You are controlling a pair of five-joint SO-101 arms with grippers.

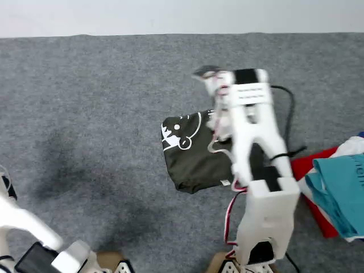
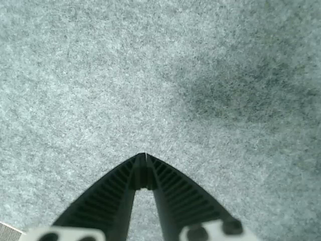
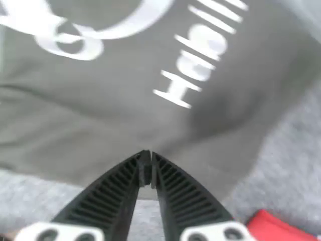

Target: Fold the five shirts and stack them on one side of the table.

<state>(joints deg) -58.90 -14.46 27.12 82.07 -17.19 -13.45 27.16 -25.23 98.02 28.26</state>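
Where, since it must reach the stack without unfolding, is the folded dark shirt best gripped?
On the dark shirt, probably the thick rounded edge nearest the arm bases, approached from that near side with the right gripper opened: the layers look bundled there, so one pinch should catch them all.

- Table (image 1: 102,114): grey felt-like cover across the whole top, faint shadow patches on the left half.
- Dark shirt (image 1: 193,153): folded into a compact block, lies flat approx mid-table, white graphic facing up, lower edge slightly rumpled.
- Pile at right edge, well apart from dark shirt:
  - Red shirt (image 1: 310,170): bottom layer, flat on the cover, corner sticks out toward table centre.
  - Teal shirt (image 1: 338,193): folded flat, on top of red.
  - White/blue garment (image 1: 354,145): far side of the pile, touching teal, partly cut off by frame edge.
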